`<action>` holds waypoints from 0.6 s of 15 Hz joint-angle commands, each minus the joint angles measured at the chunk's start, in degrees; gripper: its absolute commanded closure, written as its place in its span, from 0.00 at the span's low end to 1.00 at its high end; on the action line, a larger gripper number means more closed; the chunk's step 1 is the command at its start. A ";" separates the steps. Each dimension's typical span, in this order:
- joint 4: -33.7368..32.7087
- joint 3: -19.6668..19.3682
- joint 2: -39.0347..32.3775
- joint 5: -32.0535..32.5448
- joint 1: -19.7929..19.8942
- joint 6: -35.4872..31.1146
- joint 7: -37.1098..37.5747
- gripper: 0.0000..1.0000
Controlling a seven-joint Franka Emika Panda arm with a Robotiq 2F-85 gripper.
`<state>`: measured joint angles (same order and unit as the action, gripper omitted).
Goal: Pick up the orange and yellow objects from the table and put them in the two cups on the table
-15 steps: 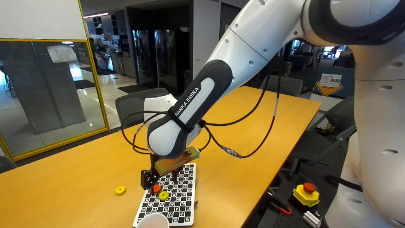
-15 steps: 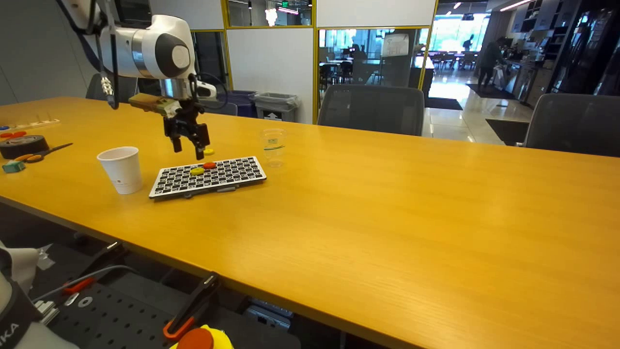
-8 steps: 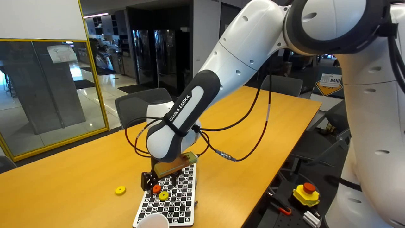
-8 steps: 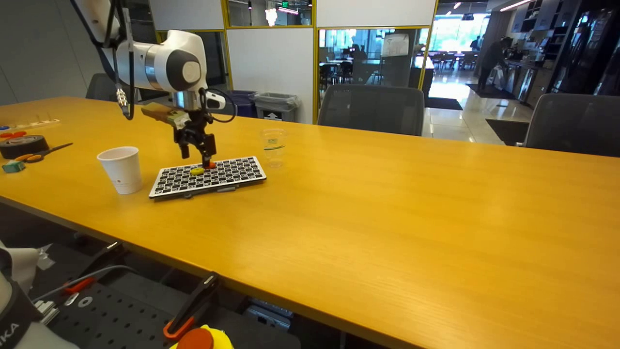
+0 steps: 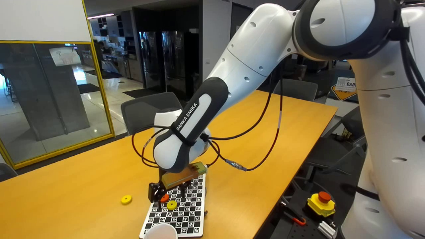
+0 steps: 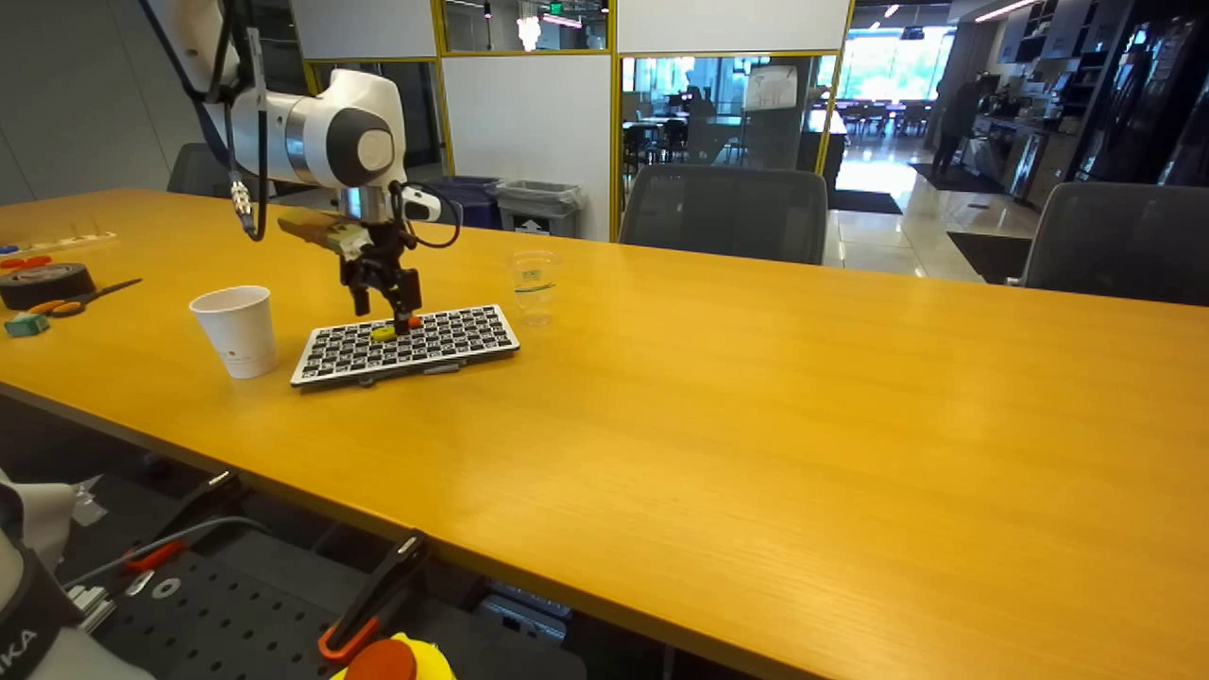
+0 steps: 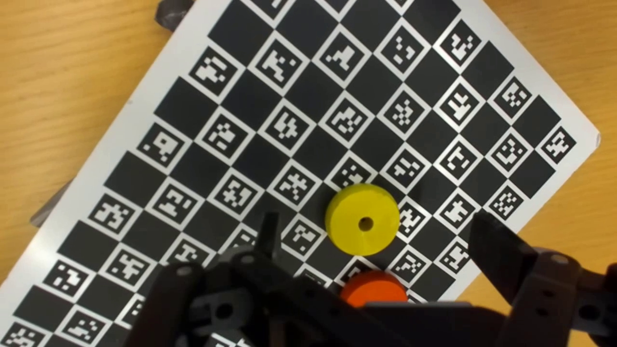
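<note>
A yellow disc with a center hole and an orange disc lie on the checkered mat; both show in both exterior views. In the wrist view the gripper hides part of the orange disc. My gripper is open and empty, low over the mat, its fingers spread either side of the yellow disc without touching it. A second yellow disc lies on the table beside the mat. The white cup stands upright at one end of the mat; the clear tumbler stands beyond the other end.
The checkered mat lies between the cups. Black tape, scissors, a green block and red pieces sit farther along the table. A yellow box with red button is off the table.
The arm and open gripper have come down toward the mat, moving slightly right in an exterior view. The discs and cups have not moved.
</note>
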<state>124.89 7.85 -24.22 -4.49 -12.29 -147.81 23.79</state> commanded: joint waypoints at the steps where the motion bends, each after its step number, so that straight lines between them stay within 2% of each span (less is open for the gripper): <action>1: -0.45 -1.11 0.20 -0.70 -1.42 0.23 0.85 0.00; 9: -0.97 -3.28 0.01 0.69 -3.58 2.92 4.89 0.00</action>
<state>124.93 5.88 -24.22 -4.47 -14.29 -146.33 26.62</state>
